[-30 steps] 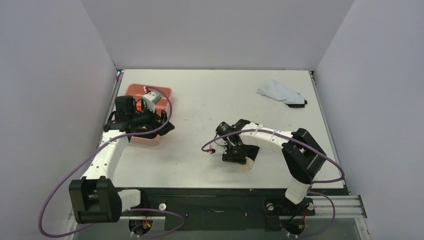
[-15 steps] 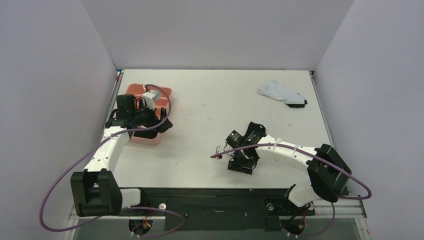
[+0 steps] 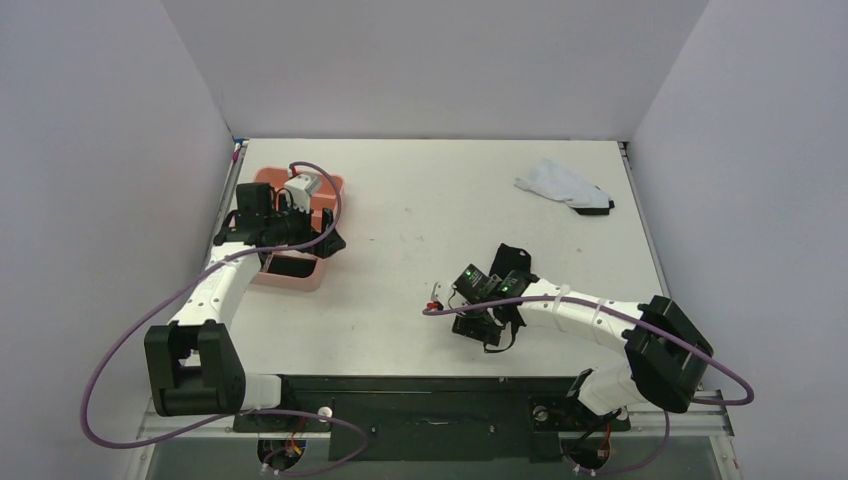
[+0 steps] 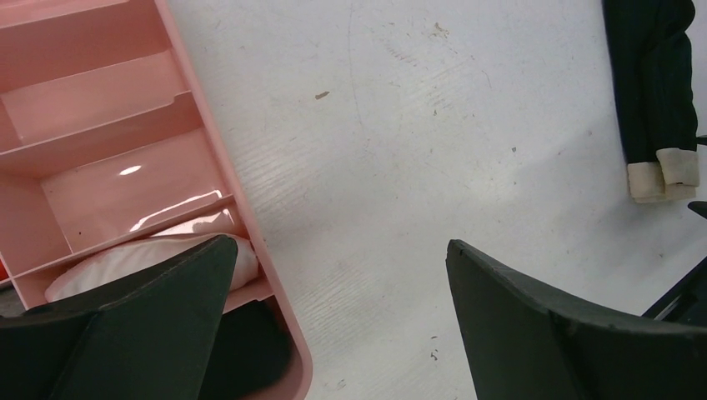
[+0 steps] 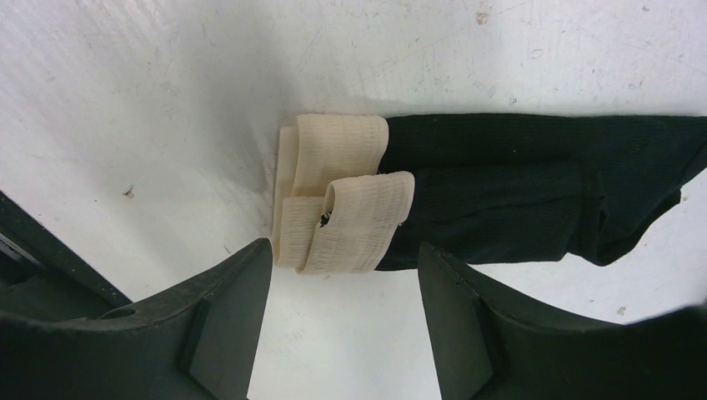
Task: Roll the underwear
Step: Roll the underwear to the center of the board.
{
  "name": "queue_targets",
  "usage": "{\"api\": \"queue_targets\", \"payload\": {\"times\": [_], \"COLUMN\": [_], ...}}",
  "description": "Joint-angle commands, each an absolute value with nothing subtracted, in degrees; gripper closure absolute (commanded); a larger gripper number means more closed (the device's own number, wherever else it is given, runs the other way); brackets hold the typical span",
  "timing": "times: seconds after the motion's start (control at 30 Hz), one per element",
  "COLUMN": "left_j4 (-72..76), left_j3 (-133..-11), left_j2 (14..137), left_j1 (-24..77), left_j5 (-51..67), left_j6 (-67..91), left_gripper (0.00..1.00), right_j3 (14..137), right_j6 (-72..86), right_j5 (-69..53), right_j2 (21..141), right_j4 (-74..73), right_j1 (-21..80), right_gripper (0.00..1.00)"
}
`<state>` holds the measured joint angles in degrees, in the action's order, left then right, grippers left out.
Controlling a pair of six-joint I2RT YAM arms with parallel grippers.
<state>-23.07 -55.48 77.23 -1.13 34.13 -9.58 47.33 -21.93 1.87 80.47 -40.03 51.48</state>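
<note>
The black underwear (image 5: 517, 183), folded narrow with its beige waistband (image 5: 342, 204) doubled at one end, lies flat on the white table. My right gripper (image 5: 343, 250) is open and empty, just off the waistband end. In the top view the gripper (image 3: 478, 325) is nearer than the black garment (image 3: 512, 262). My left gripper (image 4: 342, 250) is open and empty at the pink tray's (image 4: 200, 158) near corner; the top view shows it (image 3: 325, 240) by the tray (image 3: 290, 280). The black garment also shows far off in the left wrist view (image 4: 654, 83). The orange striped underwear is hidden.
The pink tray has several compartments; one holds a white cloth (image 4: 150, 254) and the nearest one something dark (image 4: 250, 350). A pale cloth with a black edge (image 3: 562, 185) lies at the back right. Grey walls close in the table on three sides.
My right gripper has barely moved and is still low by the black underwear, which now lies stretched out behind it. My left gripper has shifted slightly farther back along the tray.
</note>
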Motion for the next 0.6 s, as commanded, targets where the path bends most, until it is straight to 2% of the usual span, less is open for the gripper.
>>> {"api": "queue_targets", "payload": {"times": [0.0,0.57], "left_j4": [-21.1,-21.3], "left_j3": [-59.1,-59.8], "left_j2": [77.7,78.5], "left_j1": [-1.4,-1.4], "left_j5": [33.9,34.6], "left_j6": [-8.9,-8.4], "left_gripper": [0.03,0.03], "right_j3": [46.9,45.7], "right_j6": [-21.0,-22.1], "right_j5": [3.9,3.5], "right_j2": [80.9,83.7], "right_j4": [-38.9,-40.4], "right_j1": [52.0,52.7], "right_gripper": [0.40,0.41]}}
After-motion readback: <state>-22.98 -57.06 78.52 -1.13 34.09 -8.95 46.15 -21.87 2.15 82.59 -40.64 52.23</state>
